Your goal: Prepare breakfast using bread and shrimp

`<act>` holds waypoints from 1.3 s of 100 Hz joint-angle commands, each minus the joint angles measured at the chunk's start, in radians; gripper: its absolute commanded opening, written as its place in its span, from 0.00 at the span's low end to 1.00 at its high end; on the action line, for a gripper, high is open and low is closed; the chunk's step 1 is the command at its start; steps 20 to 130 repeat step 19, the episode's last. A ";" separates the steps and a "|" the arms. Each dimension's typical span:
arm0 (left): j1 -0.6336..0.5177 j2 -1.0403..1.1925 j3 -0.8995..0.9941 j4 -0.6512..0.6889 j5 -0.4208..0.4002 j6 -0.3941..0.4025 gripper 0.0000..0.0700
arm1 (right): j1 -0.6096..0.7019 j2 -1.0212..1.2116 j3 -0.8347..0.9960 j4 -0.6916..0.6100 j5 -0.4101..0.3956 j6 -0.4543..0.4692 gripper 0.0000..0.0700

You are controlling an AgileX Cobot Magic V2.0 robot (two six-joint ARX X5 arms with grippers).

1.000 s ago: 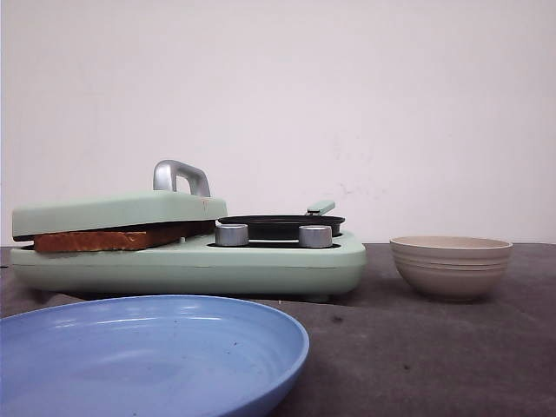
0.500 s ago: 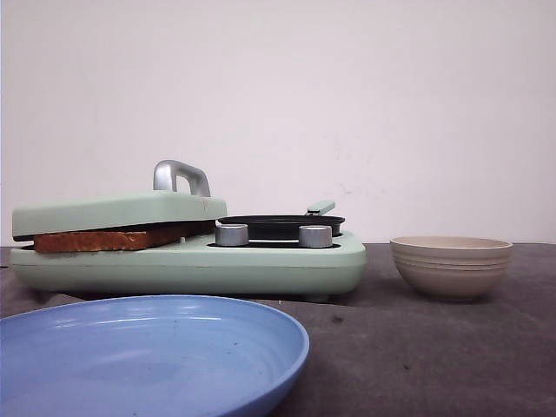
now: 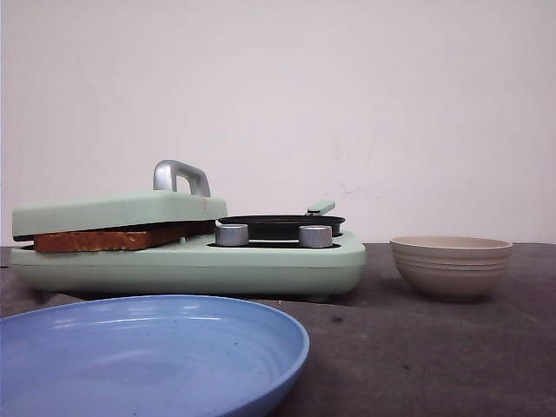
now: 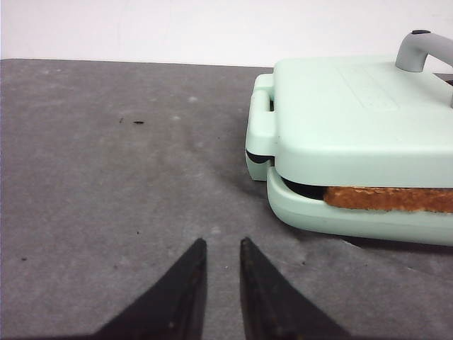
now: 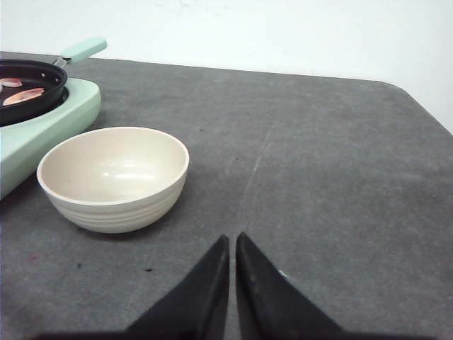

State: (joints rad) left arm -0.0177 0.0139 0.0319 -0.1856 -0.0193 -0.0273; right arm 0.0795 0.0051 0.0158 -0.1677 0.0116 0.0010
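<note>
The bread (image 3: 109, 239) lies inside the mint-green breakfast maker (image 3: 261, 265) under its closed press lid (image 3: 117, 211). Only its brown crust edge shows, also in the left wrist view (image 4: 389, 199). Pink shrimp (image 5: 23, 95) lie in the small black pan (image 3: 280, 226) on the maker's right half. My left gripper (image 4: 222, 242) hovers low over the mat, left of the maker, empty, its jaws nearly together with a narrow gap. My right gripper (image 5: 233, 236) is shut and empty, over the mat to the right of the bowl. Neither gripper shows in the front view.
A blue plate (image 3: 148, 347) sits at the front left, before the maker. A beige bowl (image 3: 451, 266) stands empty to the right of the maker, also in the right wrist view (image 5: 113, 177). The lid has a silver handle (image 3: 181, 176). The mat is dark grey.
</note>
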 commanded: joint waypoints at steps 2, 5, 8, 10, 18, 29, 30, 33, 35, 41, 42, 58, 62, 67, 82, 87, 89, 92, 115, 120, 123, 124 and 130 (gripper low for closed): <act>0.000 0.002 -0.015 -0.008 0.001 -0.003 0.00 | 0.003 -0.002 -0.005 0.013 -0.001 0.010 0.01; 0.000 0.002 -0.015 -0.007 0.001 -0.003 0.00 | 0.003 -0.002 -0.005 0.013 -0.001 0.010 0.01; 0.000 0.002 -0.015 -0.007 0.001 -0.003 0.00 | 0.003 -0.002 -0.005 0.013 -0.001 0.010 0.01; 0.000 0.002 -0.015 -0.007 0.001 -0.003 0.00 | 0.003 -0.002 -0.005 0.013 -0.001 0.010 0.01; 0.000 0.002 -0.015 -0.007 0.001 -0.003 0.00 | 0.003 -0.002 -0.005 0.013 -0.001 0.010 0.01; 0.000 0.002 -0.015 -0.008 0.001 -0.003 0.00 | 0.003 -0.002 -0.005 0.013 -0.001 0.010 0.01; 0.000 0.002 -0.015 -0.008 0.001 -0.003 0.00 | 0.003 -0.002 -0.005 0.013 -0.001 0.010 0.01; 0.000 0.002 -0.015 -0.008 0.001 -0.003 0.00 | 0.003 -0.002 -0.005 0.013 -0.001 0.010 0.01; 0.000 0.002 -0.015 -0.008 0.001 -0.003 0.00 | 0.003 -0.002 -0.005 0.013 -0.001 0.010 0.01; 0.000 0.002 -0.015 -0.008 0.001 -0.003 0.00 | 0.003 -0.002 -0.005 0.013 -0.001 0.010 0.01; 0.000 0.002 -0.015 -0.008 0.001 -0.003 0.00 | 0.003 -0.002 -0.005 0.013 -0.001 0.010 0.01; 0.000 0.002 -0.015 -0.008 0.001 -0.003 0.00 | 0.003 -0.002 -0.005 0.013 -0.001 0.010 0.01; 0.000 0.002 -0.015 -0.008 0.001 -0.003 0.00 | 0.003 -0.002 -0.005 0.013 -0.001 0.010 0.01; 0.000 0.002 -0.015 -0.008 0.001 -0.003 0.00 | 0.003 -0.002 -0.005 0.013 -0.001 0.010 0.01; 0.000 0.002 -0.015 -0.008 0.001 -0.003 0.00 | 0.003 -0.002 -0.005 0.013 -0.001 0.010 0.01; 0.000 0.002 -0.015 -0.008 0.001 -0.003 0.00 | 0.003 -0.002 -0.005 0.013 -0.001 0.010 0.01; 0.000 0.002 -0.015 -0.008 0.001 -0.003 0.00 | 0.003 -0.002 -0.005 0.013 -0.001 0.010 0.01; 0.000 0.002 -0.015 -0.008 0.001 -0.003 0.00 | 0.003 -0.002 -0.005 0.013 -0.001 0.010 0.01; 0.000 0.002 -0.015 -0.008 0.001 -0.003 0.00 | 0.003 -0.002 -0.005 0.013 -0.001 0.010 0.01; 0.000 0.002 -0.015 -0.008 0.001 -0.003 0.00 | 0.003 -0.002 -0.005 0.013 -0.001 0.010 0.01; 0.000 0.002 -0.015 -0.008 0.001 -0.003 0.00 | 0.003 -0.002 -0.005 0.013 -0.001 0.010 0.01; 0.000 0.002 -0.015 -0.008 0.001 -0.003 0.00 | 0.003 -0.002 -0.005 0.013 -0.001 0.010 0.01; 0.000 0.002 -0.015 -0.008 0.001 -0.003 0.00 | 0.003 -0.002 -0.005 0.013 -0.001 0.010 0.01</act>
